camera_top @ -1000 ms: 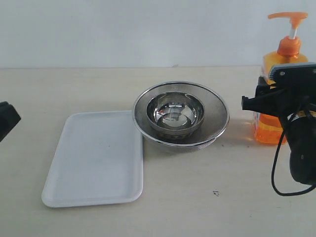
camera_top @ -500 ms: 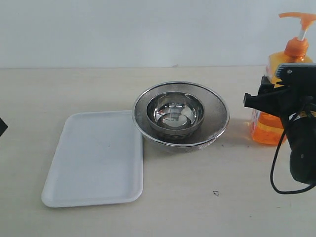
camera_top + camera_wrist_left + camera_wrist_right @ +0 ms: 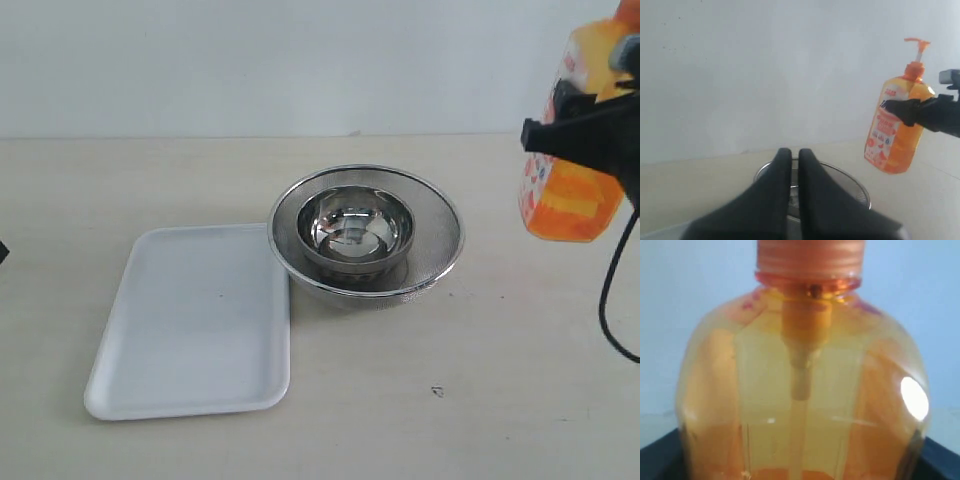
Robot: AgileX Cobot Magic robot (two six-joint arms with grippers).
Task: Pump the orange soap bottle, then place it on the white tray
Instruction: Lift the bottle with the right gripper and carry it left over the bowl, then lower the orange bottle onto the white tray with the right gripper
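The orange soap bottle (image 3: 572,205) hangs in the air at the far right, tilted, clear of the table, its pump cut off by the top edge of the exterior view. My right gripper (image 3: 585,135) is shut on its body around mid-height. The left wrist view shows the whole bottle (image 3: 895,135), with its orange pump (image 3: 916,45) up and the black right gripper (image 3: 920,111) round it. In the right wrist view the bottle (image 3: 800,405) fills the frame. The white tray (image 3: 190,320) lies flat at the left. My left gripper (image 3: 794,152) is shut on nothing, pointing over the bowl.
A round steel bowl (image 3: 358,225) sits inside a wider mesh strainer (image 3: 440,225) between tray and bottle; the strainer rim overlaps the tray's far right corner. A black cable (image 3: 612,300) hangs below the right arm. A plain wall stands behind the table.
The right gripper has lifted the bottle off the table, up and slightly right, tilting it. The left arm has drawn back almost out of the exterior view at the left edge.
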